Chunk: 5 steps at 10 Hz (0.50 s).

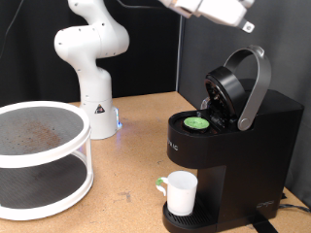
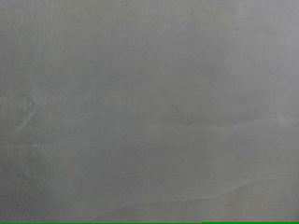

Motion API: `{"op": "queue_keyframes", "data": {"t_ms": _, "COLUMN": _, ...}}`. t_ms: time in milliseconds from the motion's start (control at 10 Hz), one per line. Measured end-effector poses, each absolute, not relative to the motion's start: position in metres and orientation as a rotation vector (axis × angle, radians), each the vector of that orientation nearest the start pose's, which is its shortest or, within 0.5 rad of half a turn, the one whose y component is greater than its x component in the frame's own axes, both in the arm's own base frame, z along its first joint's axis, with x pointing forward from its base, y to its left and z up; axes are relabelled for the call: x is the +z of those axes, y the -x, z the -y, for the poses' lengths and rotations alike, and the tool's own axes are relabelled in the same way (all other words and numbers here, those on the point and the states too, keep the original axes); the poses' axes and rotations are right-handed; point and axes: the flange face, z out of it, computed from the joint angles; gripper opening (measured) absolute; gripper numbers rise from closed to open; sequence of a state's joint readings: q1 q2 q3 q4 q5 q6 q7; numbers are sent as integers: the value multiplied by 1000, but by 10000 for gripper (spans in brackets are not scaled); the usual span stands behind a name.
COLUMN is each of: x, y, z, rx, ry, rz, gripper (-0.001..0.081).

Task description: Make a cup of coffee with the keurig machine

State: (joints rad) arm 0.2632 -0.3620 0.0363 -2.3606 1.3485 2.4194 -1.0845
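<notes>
The keurig machine (image 1: 248,136) stands at the exterior view's right with its grey arched lid handle (image 1: 255,87) raised and the lid open. A dark pod with a green top (image 1: 197,123) sits in the open chamber. The cup (image 1: 181,191), white with a pale green handle, stands on the drip tray at the machine's base. Part of the white hand (image 1: 212,10) shows at the exterior view's top edge, well above the machine; its fingers are out of view. The wrist view shows only a plain grey surface (image 2: 149,112), with no fingers in it.
A white two-tier round rack (image 1: 39,155) stands at the exterior view's left on the wooden table (image 1: 126,180). The arm's white base (image 1: 94,107) stands behind it. A black backdrop is behind the machine.
</notes>
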Motion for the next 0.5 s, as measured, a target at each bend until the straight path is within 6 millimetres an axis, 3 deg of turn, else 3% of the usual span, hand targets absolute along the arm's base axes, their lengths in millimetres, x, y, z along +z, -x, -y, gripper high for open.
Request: {"op": "queue_keyframes", "data": {"t_ms": 500, "x": 523, "y": -468, "z": -204, "rx": -859, "ry": 2129, "rz": 548, "gripper": 0}}
